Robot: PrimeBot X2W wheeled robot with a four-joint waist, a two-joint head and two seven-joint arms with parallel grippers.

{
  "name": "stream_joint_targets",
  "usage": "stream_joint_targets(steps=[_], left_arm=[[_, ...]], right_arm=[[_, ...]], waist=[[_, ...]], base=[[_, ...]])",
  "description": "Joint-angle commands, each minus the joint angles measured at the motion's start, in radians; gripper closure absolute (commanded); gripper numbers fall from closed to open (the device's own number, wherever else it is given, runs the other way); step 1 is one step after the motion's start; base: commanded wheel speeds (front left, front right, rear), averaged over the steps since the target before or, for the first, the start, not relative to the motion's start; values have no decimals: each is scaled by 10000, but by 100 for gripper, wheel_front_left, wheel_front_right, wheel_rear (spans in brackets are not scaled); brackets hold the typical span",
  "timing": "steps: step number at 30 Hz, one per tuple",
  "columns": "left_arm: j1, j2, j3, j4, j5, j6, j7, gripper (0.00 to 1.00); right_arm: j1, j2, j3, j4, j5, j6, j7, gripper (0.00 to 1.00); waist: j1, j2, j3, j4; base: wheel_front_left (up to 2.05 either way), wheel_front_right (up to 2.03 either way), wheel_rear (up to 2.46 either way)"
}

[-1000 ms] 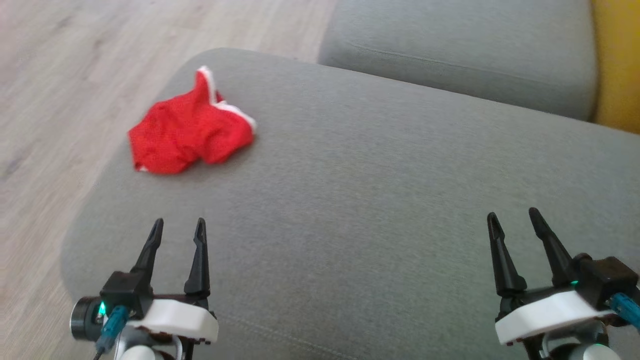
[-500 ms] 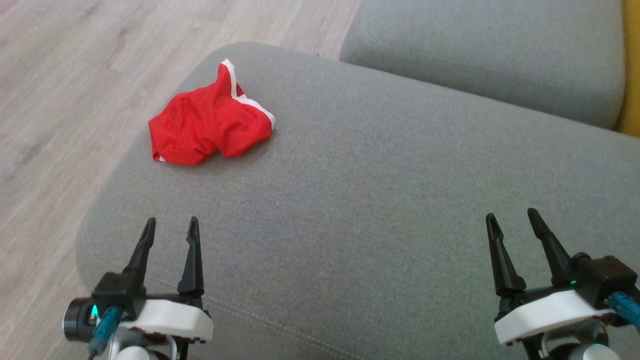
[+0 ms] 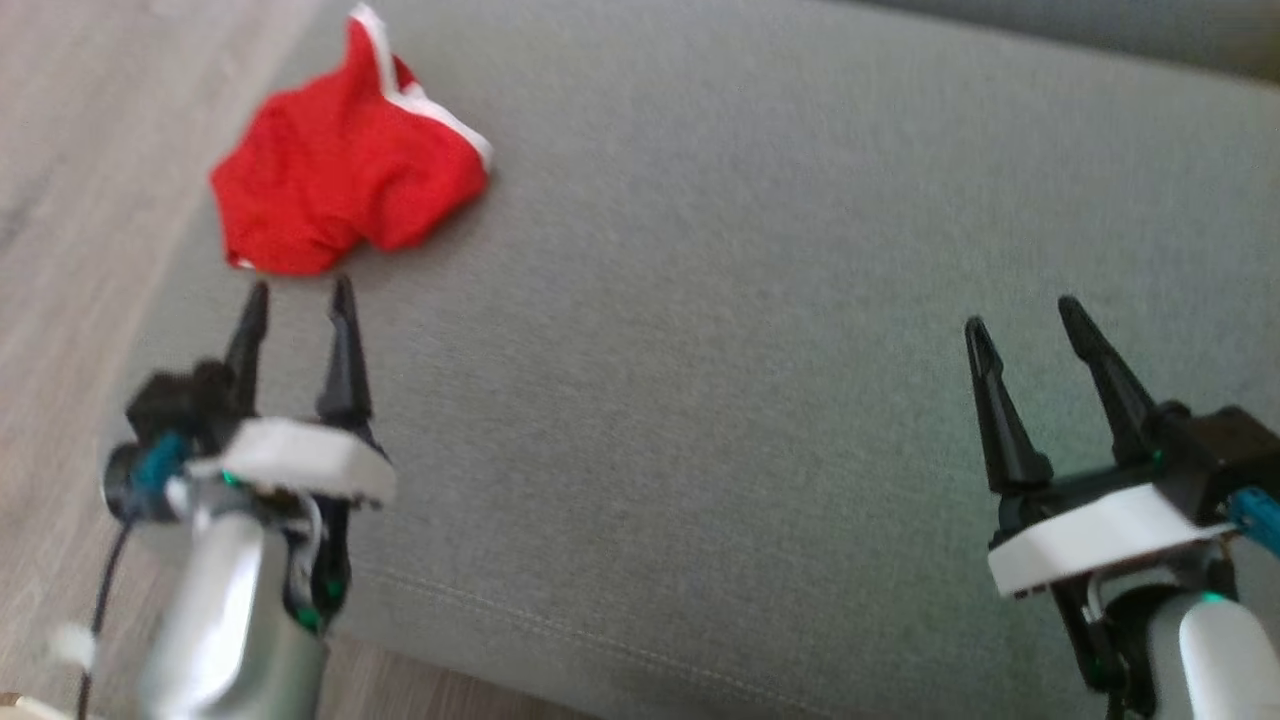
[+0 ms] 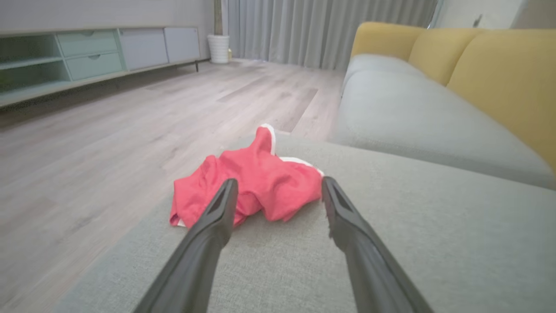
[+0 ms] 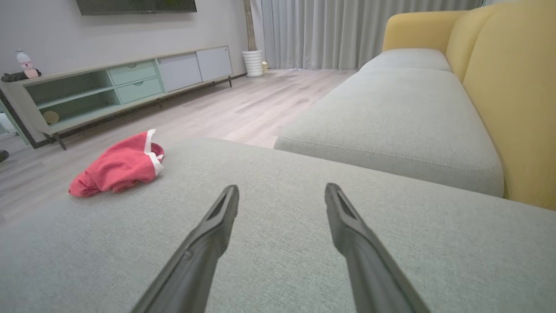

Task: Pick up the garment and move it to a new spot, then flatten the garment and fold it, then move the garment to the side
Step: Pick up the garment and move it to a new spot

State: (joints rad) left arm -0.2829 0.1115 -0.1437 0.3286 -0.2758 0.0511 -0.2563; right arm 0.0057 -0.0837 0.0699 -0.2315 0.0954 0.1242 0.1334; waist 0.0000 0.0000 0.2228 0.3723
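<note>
Near the far left corner of the grey sofa cushion (image 3: 720, 330) lay the crumpled red garment (image 3: 340, 185) with its white trim, close to the wooden floor (image 3: 60, 200). Just short of it hovered the left gripper (image 3: 300, 287), fingers spread and empty, tips pointing at the cloth. Well off to the right, the right gripper (image 3: 1021, 314) hung over bare cushion, fingers likewise spread, holding nothing

I counted one garment (image 3: 340, 180), one near cushion (image 5: 108, 261), one far cushion (image 5: 391, 121), one left gripper (image 3: 300, 288), one right gripper (image 3: 1020, 314).
</note>
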Motion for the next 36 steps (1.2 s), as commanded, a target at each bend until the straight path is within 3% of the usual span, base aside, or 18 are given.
stream_joint_targets(steps=[1,12,19,20,21,29,36], left_arm=[[-614,154,502,130,-37,-85,-54,0],[-3808,779,1277,5791,-221,-757,-54,0],[-4918,1035,1633,7677,-590,-992,-54,0],[-5135,1112,1696,8050,-658,-1052,-55,70],[-5211,1152,1707,8159,-664,-1086,-55,100],[-5028,1241,1909,7315,-458,-1066,-55,100],[-3567,946,2471,4517,116,-1006,-55,100]], right_arm=[[-346,-178,338,-428,-59,65,58,0],[-1171,-568,539,-517,72,65,120,0],[-1301,-578,477,-540,104,65,93,0],[-1306,-584,452,-529,128,65,74,0],[-1305,-576,437,-522,142,65,65,0],[-1174,-476,302,-406,235,65,23,0],[-883,-309,263,-137,387,65,-104,0]], waist=[[0,0,803,-490],[0,0,2110,-1518],[0,0,2358,-1849],[0,0,2373,-1894],[0,0,2378,-1912],[0,0,2173,-1728],[0,0,1443,-1374]], base=[[0,0,0],[0,0,0],[0,0,0],[0,0,0],[0,0,0],[0,0,0],[0,0,0]])
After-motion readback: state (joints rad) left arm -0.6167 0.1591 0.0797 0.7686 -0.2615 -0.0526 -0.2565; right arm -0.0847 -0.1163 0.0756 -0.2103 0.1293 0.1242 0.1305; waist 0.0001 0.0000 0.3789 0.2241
